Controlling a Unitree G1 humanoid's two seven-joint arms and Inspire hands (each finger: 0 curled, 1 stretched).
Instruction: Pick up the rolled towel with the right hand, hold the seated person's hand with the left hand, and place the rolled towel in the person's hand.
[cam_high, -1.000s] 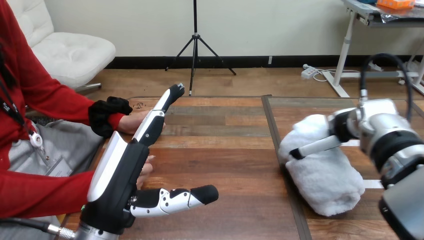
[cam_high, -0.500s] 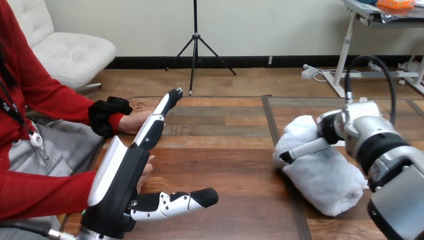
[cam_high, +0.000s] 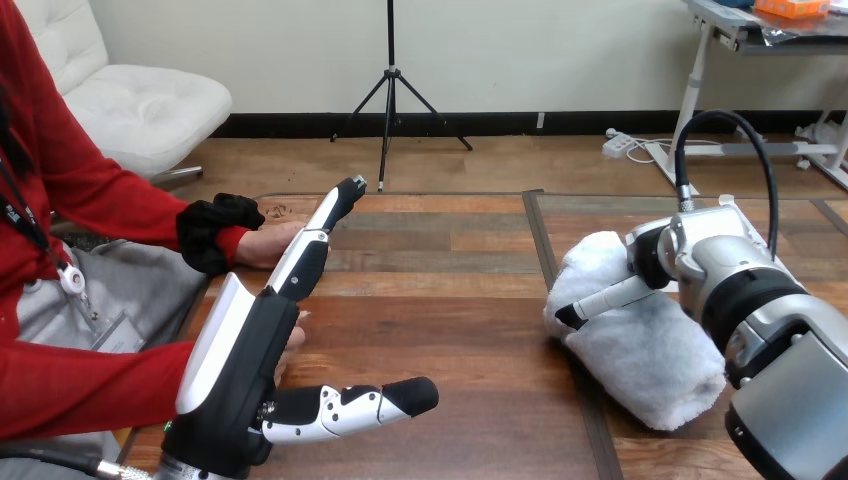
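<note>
The white rolled towel (cam_high: 640, 362) lies at the right of the wooden table (cam_high: 440, 330). My right hand (cam_high: 655, 262) is shut on its far left end, thumb (cam_high: 605, 298) laid across the near face, the fingers hidden behind the towel. My left hand (cam_high: 245, 345) stands on edge at the left, open, with straight fingers (cam_high: 315, 235) pointing away and the thumb (cam_high: 350, 400) sticking out to the right. The person's upper hand (cam_high: 258, 243) rests just behind those fingers. The person's lower hand (cam_high: 293, 338) shows at the palm's right edge; whether they touch I cannot tell.
A dark seam (cam_high: 548, 262) runs front to back across the table between my two hands. The person sits close against the table's left edge, forearms reaching in over it. Bare wood lies between my left thumb and the towel.
My right hand and the towel have shifted a little to the left together, and the right forearm has swung further into view. The left hand and the person's hands have stayed put.
</note>
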